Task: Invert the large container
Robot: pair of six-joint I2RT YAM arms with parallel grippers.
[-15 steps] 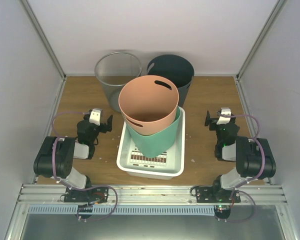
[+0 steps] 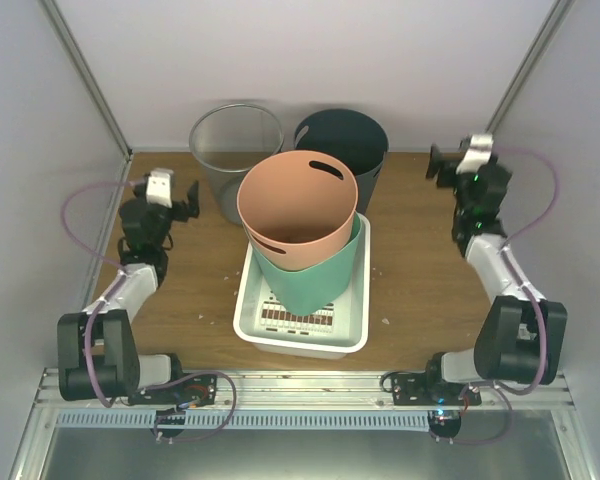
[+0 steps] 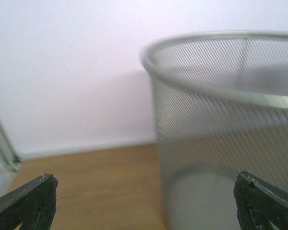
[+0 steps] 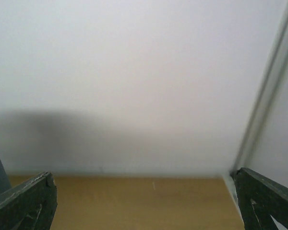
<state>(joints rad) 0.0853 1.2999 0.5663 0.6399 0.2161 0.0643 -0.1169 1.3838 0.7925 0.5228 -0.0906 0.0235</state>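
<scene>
1. A white tray (image 2: 302,346) sits on the wooden surface (image 2: 420,280), centred between the two arm bases.
2. In the tray stands a green container (image 2: 315,285), and the large orange container (image 2: 280,215) is nested inside it, upright with its mouth up.
3. At the left, the left pincer (image 2: 177,203) hangs with jaws spread wide, holding nothing and facing a wire mesh bin (image 2: 230,160).
4. Farther back on the right, the right pincer (image 2: 442,168) is likewise wide apart and empty, facing the back wall.
5. The mesh bin and a dark bin (image 2: 355,150) stand side by side at the back.
</scene>
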